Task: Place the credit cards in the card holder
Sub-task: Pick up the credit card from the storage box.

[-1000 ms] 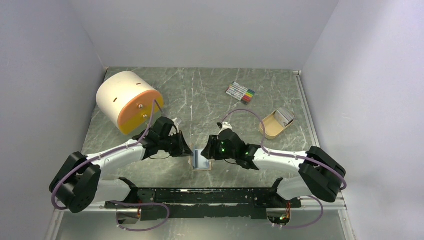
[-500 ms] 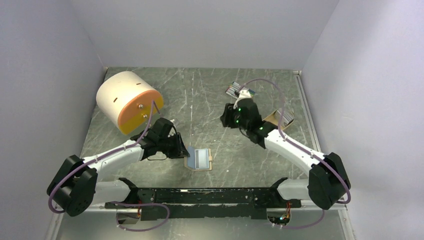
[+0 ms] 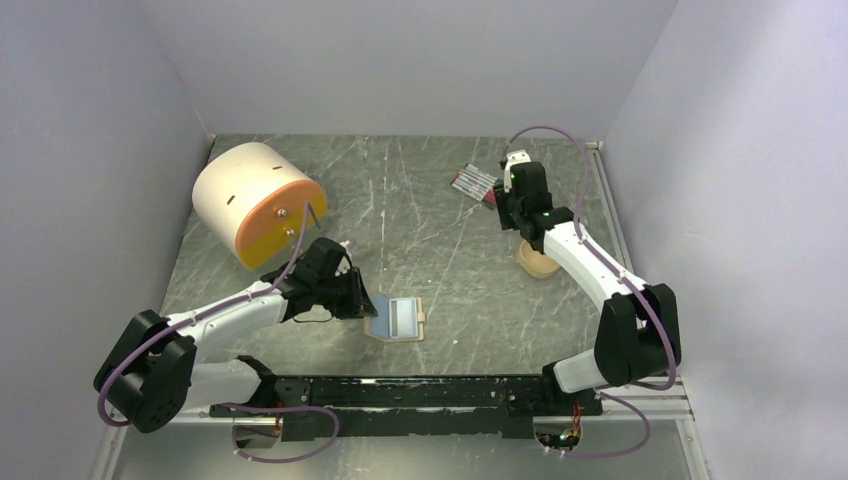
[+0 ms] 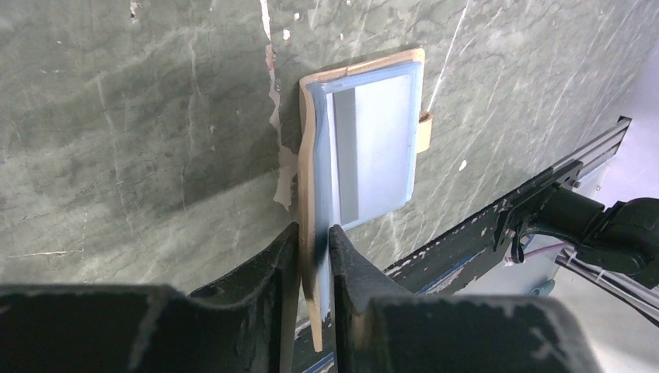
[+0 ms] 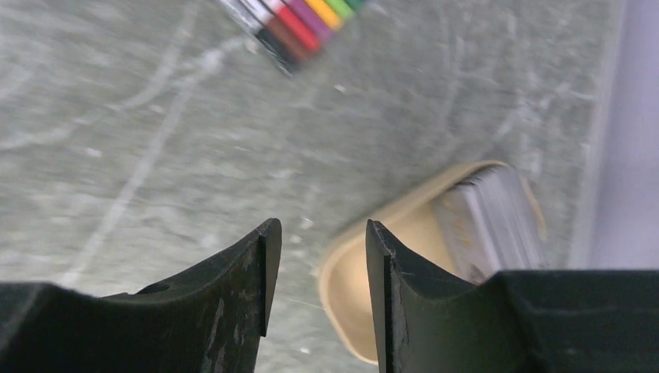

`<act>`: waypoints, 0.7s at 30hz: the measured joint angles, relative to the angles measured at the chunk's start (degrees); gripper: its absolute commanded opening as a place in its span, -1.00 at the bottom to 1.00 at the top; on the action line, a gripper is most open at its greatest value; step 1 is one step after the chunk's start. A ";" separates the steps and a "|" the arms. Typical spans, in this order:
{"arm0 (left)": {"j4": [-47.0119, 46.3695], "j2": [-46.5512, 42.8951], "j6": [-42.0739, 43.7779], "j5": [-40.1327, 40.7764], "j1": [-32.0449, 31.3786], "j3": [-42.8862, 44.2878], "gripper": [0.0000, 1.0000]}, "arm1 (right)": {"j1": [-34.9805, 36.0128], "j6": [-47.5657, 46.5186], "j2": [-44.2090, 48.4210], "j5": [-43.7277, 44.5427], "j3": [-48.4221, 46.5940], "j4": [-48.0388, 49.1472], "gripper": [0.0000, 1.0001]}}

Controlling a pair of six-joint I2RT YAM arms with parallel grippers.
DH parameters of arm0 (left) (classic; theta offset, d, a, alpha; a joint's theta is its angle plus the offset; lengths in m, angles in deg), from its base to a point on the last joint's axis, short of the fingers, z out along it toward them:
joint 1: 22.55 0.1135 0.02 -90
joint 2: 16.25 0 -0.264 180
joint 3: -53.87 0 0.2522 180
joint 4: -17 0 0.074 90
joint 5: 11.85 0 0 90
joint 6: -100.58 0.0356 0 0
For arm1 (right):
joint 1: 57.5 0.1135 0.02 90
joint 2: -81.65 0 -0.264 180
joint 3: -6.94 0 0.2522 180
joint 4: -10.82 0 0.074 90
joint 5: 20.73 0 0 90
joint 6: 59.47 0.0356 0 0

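Card holder [image 4: 373, 140] lies open on the green marbled worktop [image 3: 420, 220], near the front middle. Tan cover, pale blue clear sleeve facing up, snap tab at its side. Left claw [image 4: 315, 233] pinches its near edge. Right claw [image 5: 315, 229] hangs spread, holding nothing, above the tan tray [image 5: 350, 287] that holds the whitish-grey credit cards [image 5: 497, 221].

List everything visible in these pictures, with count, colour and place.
folding leather-look card holder: one, tan with pale blue sleeves, open, near middle of the table
plastic credit cards: small stack, whitish-grey, in the tray
open-topped tray: one, tan, right side
marker pens: one bundle, multicoloured, far right of middle
round drum: one, white with orange face, far left
marble-look table: one, grey-green
left gripper: black, shut on the card holder
right gripper: black, open, near the tray
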 measured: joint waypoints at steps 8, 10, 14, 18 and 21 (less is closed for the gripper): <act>-0.15 0.02 1.51 -1.33 0.26 -0.28 -0.49 | -6.32 -13.14 -0.96 5.33 0.76 -2.51 0.00; -0.39 0.02 1.75 -1.88 0.26 -0.28 -0.49 | -8.44 -14.99 -2.03 6.97 0.74 -2.38 0.01; -0.98 0.00 1.79 -2.80 0.26 -0.39 -0.47 | -10.54 -18.14 -6.36 11.23 0.74 -2.14 0.06; -2.32 0.00 1.75 -3.78 0.26 -1.16 -0.48 | -10.84 -21.05 -9.97 13.42 0.79 -1.66 0.11; -2.75 0.00 1.75 -4.17 0.26 -1.60 -0.47 | -11.23 -23.06 -11.72 16.41 1.70 0.68 0.11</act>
